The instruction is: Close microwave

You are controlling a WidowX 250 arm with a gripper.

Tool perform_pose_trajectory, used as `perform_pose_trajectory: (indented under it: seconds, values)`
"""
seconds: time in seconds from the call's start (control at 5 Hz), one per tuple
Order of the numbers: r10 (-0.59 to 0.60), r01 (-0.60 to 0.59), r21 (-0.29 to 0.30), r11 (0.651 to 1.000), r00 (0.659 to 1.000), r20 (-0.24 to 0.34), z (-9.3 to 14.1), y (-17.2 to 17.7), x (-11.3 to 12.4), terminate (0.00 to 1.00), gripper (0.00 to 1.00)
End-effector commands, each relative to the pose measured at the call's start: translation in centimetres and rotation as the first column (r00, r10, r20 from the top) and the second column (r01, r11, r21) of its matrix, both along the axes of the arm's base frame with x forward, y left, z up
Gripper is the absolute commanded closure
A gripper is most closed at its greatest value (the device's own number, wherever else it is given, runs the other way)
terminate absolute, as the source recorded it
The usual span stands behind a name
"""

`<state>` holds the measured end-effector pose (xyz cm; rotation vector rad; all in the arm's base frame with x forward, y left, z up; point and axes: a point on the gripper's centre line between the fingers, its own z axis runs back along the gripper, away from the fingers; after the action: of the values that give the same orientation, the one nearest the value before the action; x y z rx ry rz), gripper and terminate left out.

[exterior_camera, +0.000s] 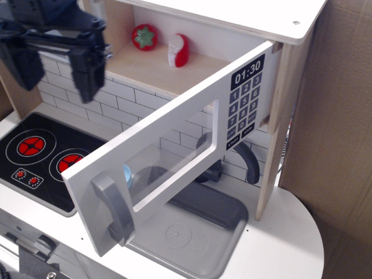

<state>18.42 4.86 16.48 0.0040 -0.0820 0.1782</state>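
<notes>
The microwave [157, 67] is a pale wood box at the top, and its white door [174, 123] stands swung wide open toward me. The door has a clear window, a grey bar handle [114, 210] at its near end and a black keypad [244, 100] reading 01:30 near the hinge. A red tomato [144, 36] and a red-and-white toy [178, 50] sit inside. My black gripper [58, 72] hangs at the upper left, in front of the microwave's left wall, open and empty. It is well apart from the door and its handle.
A black toy stove [35, 152] with red burners lies at the lower left. A grey sink [192, 229] with a grey faucet [249, 163] sits under the open door. White tile backsplash runs behind. A cardboard wall [343, 116] stands at the right.
</notes>
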Motion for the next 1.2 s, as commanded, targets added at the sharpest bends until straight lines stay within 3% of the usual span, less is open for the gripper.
perform_pose_trajectory:
  seconds: [0.0, 0.2, 0.6, 1.0]
  values:
    - [-0.089, 0.089, 0.004, 0.996, 0.995, 0.038, 0.0, -2.8, 1.1, 0.0, 0.0]
    - [-0.148, 0.146, 0.04, 0.989, 0.988, 0.047, -0.9, -4.0, 1.9, 0.0, 0.0]
    - [-0.187, 0.184, 0.048, 0.982, 0.981, 0.049, -1.9, -4.3, 3.1, 0.0, 0.0]
    - [-0.201, 0.191, 0.122, 0.974, 0.976, 0.079, -3.8, -1.8, 3.7, 0.0, 0.0]
